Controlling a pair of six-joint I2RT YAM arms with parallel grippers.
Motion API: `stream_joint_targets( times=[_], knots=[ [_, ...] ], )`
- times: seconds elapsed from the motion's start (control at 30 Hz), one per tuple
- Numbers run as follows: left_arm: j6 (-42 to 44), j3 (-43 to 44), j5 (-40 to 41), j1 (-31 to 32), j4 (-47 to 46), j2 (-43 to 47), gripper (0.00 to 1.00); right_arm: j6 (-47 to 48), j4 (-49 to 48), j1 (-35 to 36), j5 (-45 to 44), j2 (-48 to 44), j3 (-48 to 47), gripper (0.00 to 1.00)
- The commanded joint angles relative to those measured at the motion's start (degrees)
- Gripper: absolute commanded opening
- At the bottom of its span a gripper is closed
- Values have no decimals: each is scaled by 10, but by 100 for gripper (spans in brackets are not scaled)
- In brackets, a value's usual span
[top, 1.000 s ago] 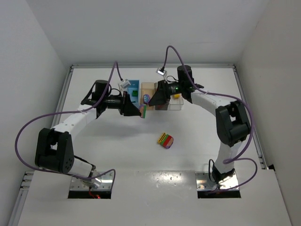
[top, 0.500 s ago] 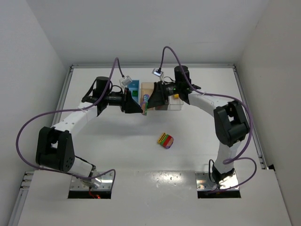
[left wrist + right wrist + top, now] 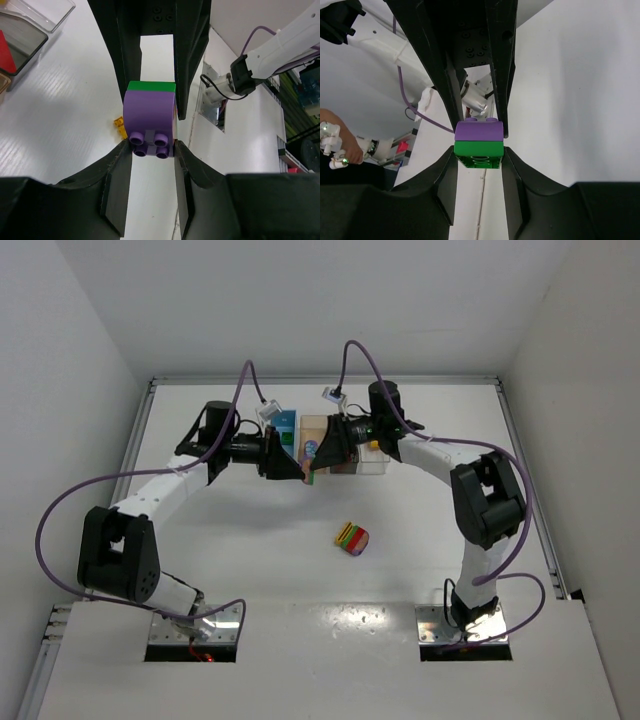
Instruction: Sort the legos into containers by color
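Left wrist: left claw (image 3: 150, 150) and right claw (image 3: 151, 102) each clamp the purple-and-green lego clump (image 3: 149, 116).

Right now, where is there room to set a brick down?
Bare table lies between the loose clump and the near edge, also right of the clear bin. Crowded by the blue bin, where left end effector meets right end effector.
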State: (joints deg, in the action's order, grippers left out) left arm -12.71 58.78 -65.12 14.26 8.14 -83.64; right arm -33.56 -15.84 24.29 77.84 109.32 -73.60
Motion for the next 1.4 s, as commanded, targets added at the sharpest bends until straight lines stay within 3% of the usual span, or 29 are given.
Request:
stream_joint_targets(
  times=[0.0, 0.47, 0.6, 0.7, 0.87, 1.17, 1.37],
  knots=[
    [8, 22, 17, -9, -42, 4, 5, 16, -16, 1, 35, -9, -13, 5],
    [-154, -40, 61, -132, -231, 59, 3, 87, 81, -60, 41, -32, 3, 1],
    [-113, -40, 104, -140, -185, 59, 3, 93, 81, -60, 28, -32, -4, 1],
    [-68, -17, 192, -117, -128, 59, 3, 110, 105, -71, -3, -32, -20, 1],
    [-61, 1, 256, -60, -120, 21, 3, 167, 137, -97, -60, -52, -37, 1],
    [-66, 128, 287, -5, -108, -157, 5, 229, 199, -138, -103, -109, -12, 1],
    [-66, 193, 300, 1, -91, -236, 14, 242, 218, -155, -113, -131, 0, 1]
  ],
)
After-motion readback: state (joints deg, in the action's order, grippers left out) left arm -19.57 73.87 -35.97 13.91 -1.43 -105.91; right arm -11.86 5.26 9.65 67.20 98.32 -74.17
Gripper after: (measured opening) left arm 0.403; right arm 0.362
